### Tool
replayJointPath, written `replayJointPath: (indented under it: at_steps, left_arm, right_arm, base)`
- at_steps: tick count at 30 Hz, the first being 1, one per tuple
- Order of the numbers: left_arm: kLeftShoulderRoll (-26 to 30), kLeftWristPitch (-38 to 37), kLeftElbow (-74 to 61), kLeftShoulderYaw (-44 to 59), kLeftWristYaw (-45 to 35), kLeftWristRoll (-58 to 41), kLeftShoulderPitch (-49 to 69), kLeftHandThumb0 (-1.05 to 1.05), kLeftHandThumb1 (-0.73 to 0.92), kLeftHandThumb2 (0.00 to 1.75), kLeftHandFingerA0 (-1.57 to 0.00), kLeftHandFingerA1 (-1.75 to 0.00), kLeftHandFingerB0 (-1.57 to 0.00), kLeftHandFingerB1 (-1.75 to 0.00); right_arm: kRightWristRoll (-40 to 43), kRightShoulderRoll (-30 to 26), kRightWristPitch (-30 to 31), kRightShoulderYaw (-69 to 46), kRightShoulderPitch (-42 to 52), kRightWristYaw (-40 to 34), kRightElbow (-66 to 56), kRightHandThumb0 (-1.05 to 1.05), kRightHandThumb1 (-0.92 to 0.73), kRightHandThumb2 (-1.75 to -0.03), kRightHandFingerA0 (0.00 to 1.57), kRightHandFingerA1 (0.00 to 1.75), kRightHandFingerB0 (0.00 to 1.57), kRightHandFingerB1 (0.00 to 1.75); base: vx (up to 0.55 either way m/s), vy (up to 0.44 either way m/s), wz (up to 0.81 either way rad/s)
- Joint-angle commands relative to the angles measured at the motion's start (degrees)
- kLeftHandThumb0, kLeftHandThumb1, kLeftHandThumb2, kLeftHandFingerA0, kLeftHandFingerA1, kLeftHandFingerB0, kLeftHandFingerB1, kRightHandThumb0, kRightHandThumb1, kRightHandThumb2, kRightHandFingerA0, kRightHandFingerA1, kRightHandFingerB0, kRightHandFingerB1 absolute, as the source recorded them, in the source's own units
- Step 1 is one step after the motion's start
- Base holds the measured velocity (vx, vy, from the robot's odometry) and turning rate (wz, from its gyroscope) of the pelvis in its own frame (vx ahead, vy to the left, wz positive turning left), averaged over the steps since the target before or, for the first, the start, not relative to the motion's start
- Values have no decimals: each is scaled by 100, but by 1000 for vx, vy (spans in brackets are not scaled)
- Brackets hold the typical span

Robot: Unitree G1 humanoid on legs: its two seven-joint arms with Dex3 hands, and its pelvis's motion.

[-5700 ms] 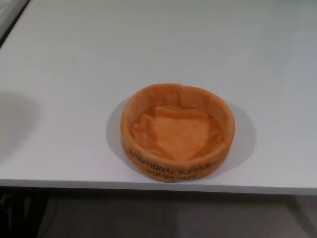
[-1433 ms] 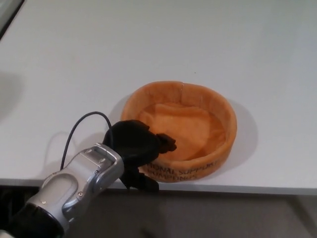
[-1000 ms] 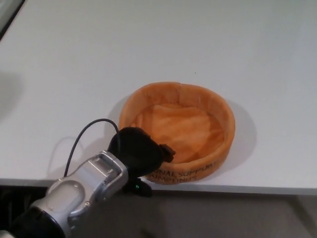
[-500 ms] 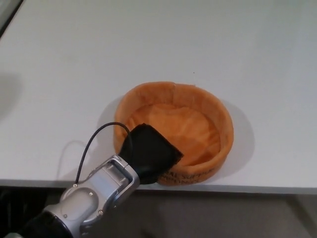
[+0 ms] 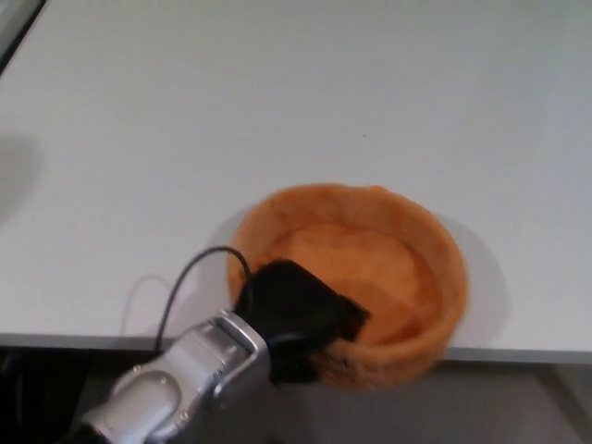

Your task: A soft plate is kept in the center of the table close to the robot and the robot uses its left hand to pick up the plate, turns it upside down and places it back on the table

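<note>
Head view: one frame, looking down at the near edge of the white table [image 5: 185, 111].
Plate position: the orange soft plate [image 5: 388, 268] sits at the near table edge, right of centre, its near wall overhanging the edge.
Left hand: the black left hand [image 5: 301, 314] is clamped on the plate's near-left wall, one part reaching inside the rim.
Hidden: the fingers below the wall are out of sight, and the lettering on the wall is blurred and largely covered.
Orientation: opening faces up; the plate is round, so it shows no long axis.
Arm: the silver forearm [image 5: 176, 393] enters from the near left, with a black cable [image 5: 190, 277] looping beside it.
</note>
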Motion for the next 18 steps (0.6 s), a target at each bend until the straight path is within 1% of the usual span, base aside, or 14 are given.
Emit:
replayJointPath:
  at_steps: [1, 2, 3, 4, 5, 6, 7, 8, 9, 10, 11, 18]
  left_arm:
    - [-489, 277, -531, 384, -1093, -1555, 486, -19, 66, 62, -81, -175, -66, -175]
    - [-523, 287, -550, 423, -1136, -1600, 512, -19, 66, 62, -81, -175, -66, -175]
    - [-713, 599, -686, 573, -1344, -1829, 549, -18, 64, 63, -83, -175, -67, -175]
    - [-801, 732, -747, 645, -1444, -1924, 569, -18, 64, 63, -83, -175, -67, -175]
    - [-812, 731, -754, 660, -1466, -1916, 578, -18, 64, 63, -83, -175, -67, -175]
    - [-978, 795, -821, 807, -1548, -2213, 599, -14, 61, 62, -84, -175, -67, -175]
    - [-1006, 803, -834, 835, -1574, -2240, 608, -14, 61, 62, -84, -175, -67, -175]
    - [-1128, 859, -958, 901, -1594, -2433, 717, -12, 56, 68, -87, -175, -69, -175]
    - [-1278, 733, -1038, 965, -1502, -2635, 786, -16, 55, 68, -90, -175, -71, -169]
    - [-1323, 670, -1053, 984, -1468, -2685, 798, -16, 55, 68, -90, -175, -71, -169]
    - [-1416, 687, -1043, 1048, -1492, -2773, 783, -18, 55, 70, -91, -175, -77, -161]
    - [-1513, 698, -1064, 1148, -1612, -2805, 808, -18, 55, 70, -91, -175, -77, -161]
  right_arm:
    - [-98, -126, 36, -24, -9, -57, 89, -68, -88, -67, 36, 45, 26, 34]
    - [-112, -129, 32, -26, -11, -71, 93, -68, -88, -67, 36, 45, 26, 34]
    - [-70, -126, 67, -29, -63, -47, 127, -68, -87, -67, 36, 45, 26, 33]
    - [-52, -125, 81, -31, -86, -37, 142, -68, -87, -67, 36, 45, 26, 33]
    - [-52, -125, 80, -31, -87, -36, 143, -68, -87, -67, 36, 45, 26, 33]
    - [-86, -106, 51, -33, -139, -85, 177, -68, -87, -66, 39, 47, 28, 35]
    - [-90, -104, 46, -33, -146, -90, 182, -68, -87, -66, 39, 47, 28, 35]
    - [-68, -96, 60, -11, -64, -50, 79, -67, -87, -66, 38, 47, 28, 35]
    - [-12, -93, 170, -6, -28, -27, -16, -69, -86, -66, 37, 46, 28, 35]
    - [8, -93, 215, -8, -28, -24, -38, -69, -86, -66, 37, 46, 28, 35]
    - [59, -93, 229, -14, -72, 10, -21, -68, -86, -66, 37, 46, 28, 34]
    - [79, -91, 246, -20, -90, 26, -22, -68, -86, -66, 37, 46, 28, 34]
  base:
    - [0, 0, 0]
    - [0, 0, 0]
    - [0, 0, 0]
    - [0, 0, 0]
    - [0, 0, 0]
    - [0, 0, 0]
    - [0, 0, 0]
    - [0, 0, 0]
    - [0, 0, 0]
    - [0, 0, 0]
    - [0, 0, 0]
    - [0, 0, 0]
